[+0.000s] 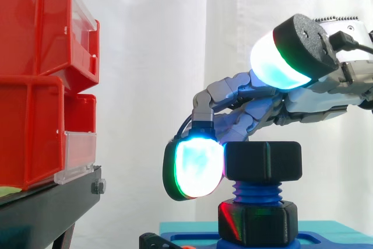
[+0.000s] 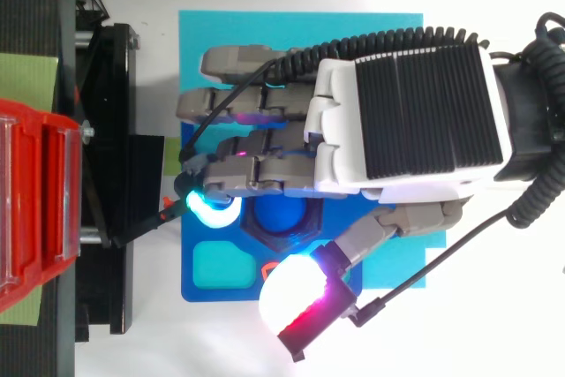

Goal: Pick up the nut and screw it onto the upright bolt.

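— Where is the black hexagonal nut (image 1: 263,160) found?
— Seated atop the upright blue threaded bolt (image 1: 256,192), on a blue plate (image 1: 332,242) and teal mat (image 2: 265,28), white curtain (image 1: 151,56) behind. The hand's (image 2: 406,112) hold cannot be told.

Left in the side view: stacked red plastic bins (image 1: 35,86) on a black metal stand (image 1: 46,208). Right of them, on a flat teal mat (image 2: 300,28), a blue plastic base plate (image 2: 199,296); upright on it a blue threaded bolt (image 1: 257,190), black hexagonal nut (image 1: 263,160) atop, black hexagonal collar (image 1: 258,223) at its foot. Above the nut, the robot hand (image 2: 415,112).
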You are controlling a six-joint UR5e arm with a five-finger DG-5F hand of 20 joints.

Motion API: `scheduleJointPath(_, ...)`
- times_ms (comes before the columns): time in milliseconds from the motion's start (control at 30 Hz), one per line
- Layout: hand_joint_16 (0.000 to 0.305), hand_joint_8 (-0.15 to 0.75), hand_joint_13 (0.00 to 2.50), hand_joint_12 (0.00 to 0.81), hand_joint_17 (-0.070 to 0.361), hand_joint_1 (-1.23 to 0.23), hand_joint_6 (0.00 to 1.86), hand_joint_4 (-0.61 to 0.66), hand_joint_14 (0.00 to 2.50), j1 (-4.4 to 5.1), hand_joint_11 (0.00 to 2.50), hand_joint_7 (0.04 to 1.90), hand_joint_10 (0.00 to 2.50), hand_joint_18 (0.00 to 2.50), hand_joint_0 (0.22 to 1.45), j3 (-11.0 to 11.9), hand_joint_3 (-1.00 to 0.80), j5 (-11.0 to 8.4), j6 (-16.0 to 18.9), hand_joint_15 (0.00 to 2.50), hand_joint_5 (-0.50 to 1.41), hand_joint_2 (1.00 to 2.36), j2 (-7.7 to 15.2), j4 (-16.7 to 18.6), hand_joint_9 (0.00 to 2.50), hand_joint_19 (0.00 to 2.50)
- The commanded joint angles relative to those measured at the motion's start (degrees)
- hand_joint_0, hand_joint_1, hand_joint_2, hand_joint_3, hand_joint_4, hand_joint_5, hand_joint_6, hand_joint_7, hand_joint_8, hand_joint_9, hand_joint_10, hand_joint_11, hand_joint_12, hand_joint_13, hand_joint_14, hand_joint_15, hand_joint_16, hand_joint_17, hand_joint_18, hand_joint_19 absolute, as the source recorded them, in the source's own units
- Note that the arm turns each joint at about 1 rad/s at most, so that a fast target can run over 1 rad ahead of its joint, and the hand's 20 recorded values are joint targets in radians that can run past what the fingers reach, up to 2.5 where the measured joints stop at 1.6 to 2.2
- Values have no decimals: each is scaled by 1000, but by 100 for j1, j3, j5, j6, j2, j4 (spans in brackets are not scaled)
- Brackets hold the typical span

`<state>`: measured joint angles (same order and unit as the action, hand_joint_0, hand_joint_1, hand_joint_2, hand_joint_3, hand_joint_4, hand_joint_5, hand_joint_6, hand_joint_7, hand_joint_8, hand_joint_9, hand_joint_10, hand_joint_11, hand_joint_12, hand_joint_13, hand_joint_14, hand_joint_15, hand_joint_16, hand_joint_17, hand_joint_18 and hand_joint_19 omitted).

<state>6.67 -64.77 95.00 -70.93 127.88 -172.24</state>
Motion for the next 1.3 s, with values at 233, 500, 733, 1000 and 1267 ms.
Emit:
scheduleJointPath(233,23,305,416,238,52,-66,503,195,0,-43,0,1278,0,49,498,0,-500,71,0,0,-64,1000,0,-11,782,0)
scheduleJointPath(500,21,310,465,237,48,-84,502,209,0,-96,0,1300,0,105,503,0,-500,106,0,0,-61,1000,0,-11,818,0)
scheduleJointPath(733,21,309,517,236,47,-106,502,206,0,-123,0,1318,0,143,507,0,-500,150,0,0,-56,1000,0,15,862,0)
scheduleJointPath(1000,19,322,616,232,42,-143,501,203,0,-158,0,1429,2,223,511,0,-500,159,0,0,-26,1000,9,33,961,0)
scheduleJointPath(1267,18,320,674,230,41,-132,548,223,0,-219,0,1376,0,270,517,0,-500,256,0,0,2,1000,0,41,1042,0)
